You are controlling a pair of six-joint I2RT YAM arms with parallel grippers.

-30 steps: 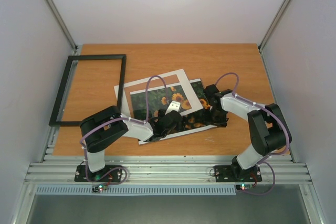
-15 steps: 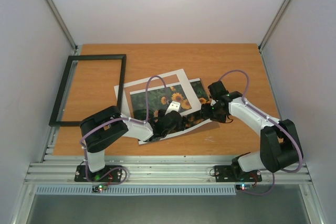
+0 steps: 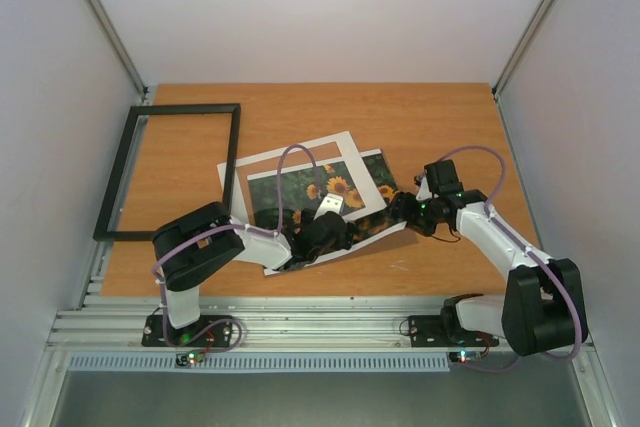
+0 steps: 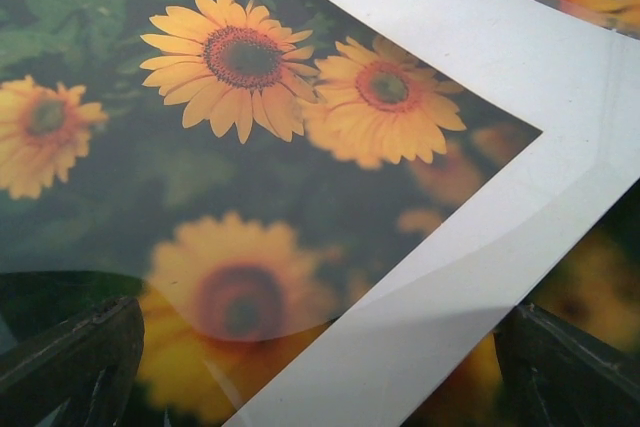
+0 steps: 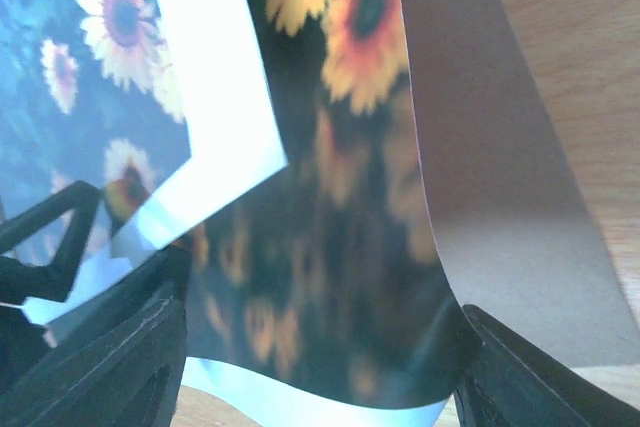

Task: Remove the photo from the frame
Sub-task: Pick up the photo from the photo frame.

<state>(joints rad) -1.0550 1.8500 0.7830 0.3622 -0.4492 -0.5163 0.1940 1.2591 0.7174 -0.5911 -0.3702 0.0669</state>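
1. Nearest, the left arm (image 3: 200, 252) and the right arm (image 3: 505, 247) are bolted side by side at the near edge of the table (image 3: 420, 112), and both reach in over its near half
2. The left pincer (image 3: 322, 235) hangs low a little in from the near edge, left of centre. Its wrist view shows both fingers spread wide at the lower corners, with the photo (image 4: 230, 57) and the white mat (image 4: 470, 77) below and between them. It has hold of nothing
3. The right pincer (image 3: 393, 212) sits just to the right of it, at the photo's right end. Its fingers stand well apart, with the photo's near right corner lying between them and not clamped
4. That corner curls up off a plain grey-brown sheet lying on the table beneath it
5. The photo lies skewed about the middle of the table, out of the frame (image 3: 188, 109) and well apart from it, with a thin white edge showing along its near side
6. The white mat rests on top of the photo, turned a little against it. Sunflowers show through the cut-out and again beyond the mat's right bar
7. Farthest, the black frame lies flat along the left edge, reaching toward the far left corner, and the table's wood shows through its opening
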